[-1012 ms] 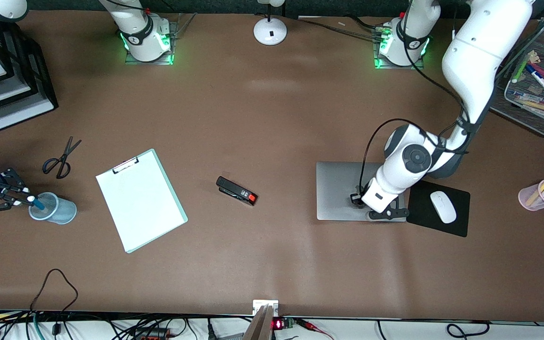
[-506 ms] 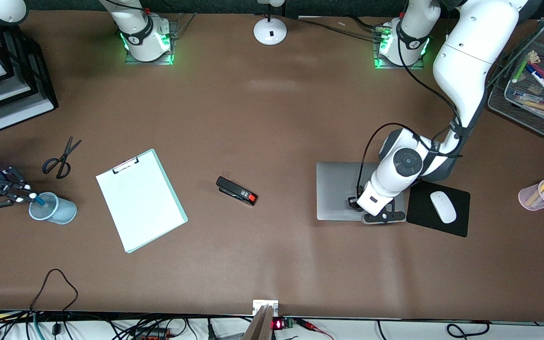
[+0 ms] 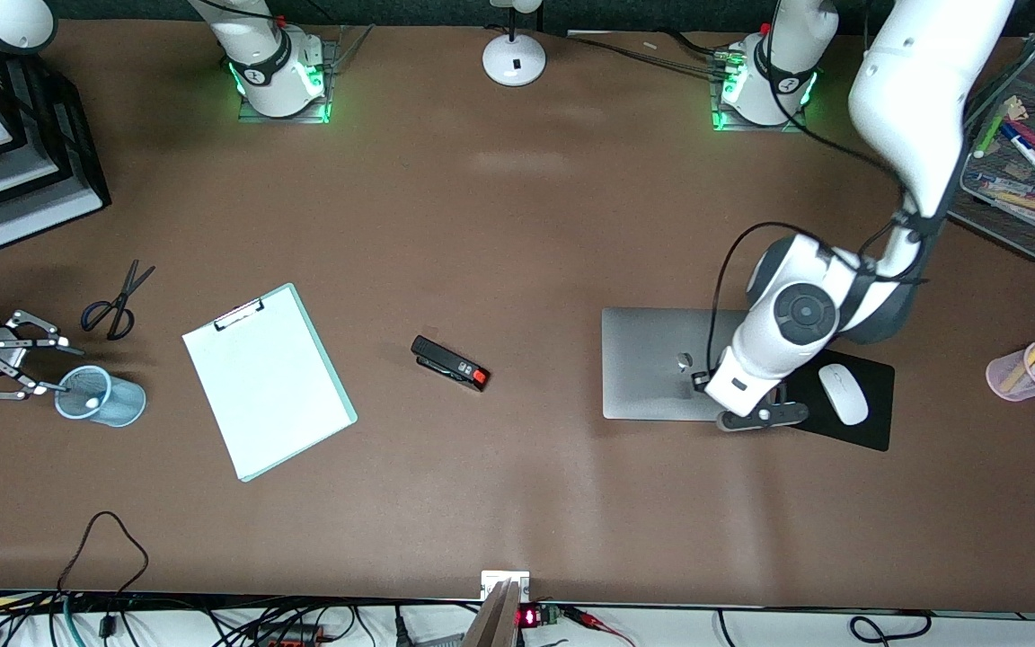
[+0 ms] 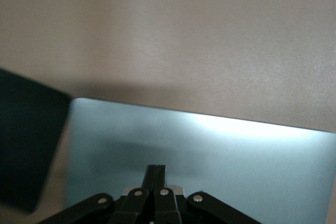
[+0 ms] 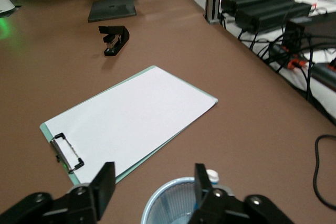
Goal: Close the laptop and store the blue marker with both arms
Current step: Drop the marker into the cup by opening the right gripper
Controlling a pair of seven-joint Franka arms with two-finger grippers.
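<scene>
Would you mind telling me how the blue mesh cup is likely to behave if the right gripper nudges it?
The blue mesh cup looks thin-walled, so probably light and easily shoved. Tall for its base, it may tip. The blue marker leans on its rim beside the right gripper, whose jaws are open, which probably adds tilt.
</scene>
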